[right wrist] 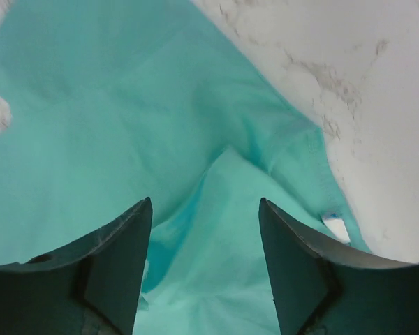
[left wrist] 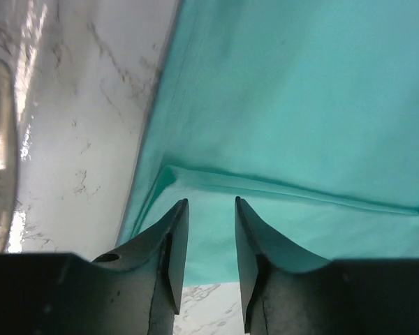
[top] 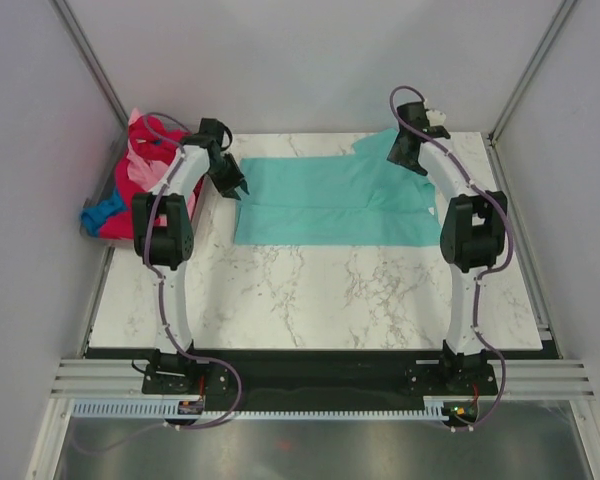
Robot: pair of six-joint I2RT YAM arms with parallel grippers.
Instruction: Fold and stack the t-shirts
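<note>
A teal t-shirt (top: 330, 205) lies spread flat across the far half of the marble surface (top: 310, 300), between the two arms. It is laid out as a broad band, with one layer lapped over another along a straight line and a sleeve jutting toward the far right corner. The cloth is smooth, with only soft creases. A small white label (right wrist: 335, 226) shows at a hem in the right wrist view.

The left end effector (top: 236, 187) hangs over the shirt's left edge, its fingers (left wrist: 174, 237) a narrow gap apart with nothing between them. The right end effector (top: 400, 158) sits above the sleeve end, jaws spread wide and empty. Neither one touches the cloth.

Off the surface's far left edge, a crimson t-shirt (top: 143, 132), a pink t-shirt (top: 150, 166) and a blue t-shirt (top: 102, 212) lie bunched together in a heap.
</note>
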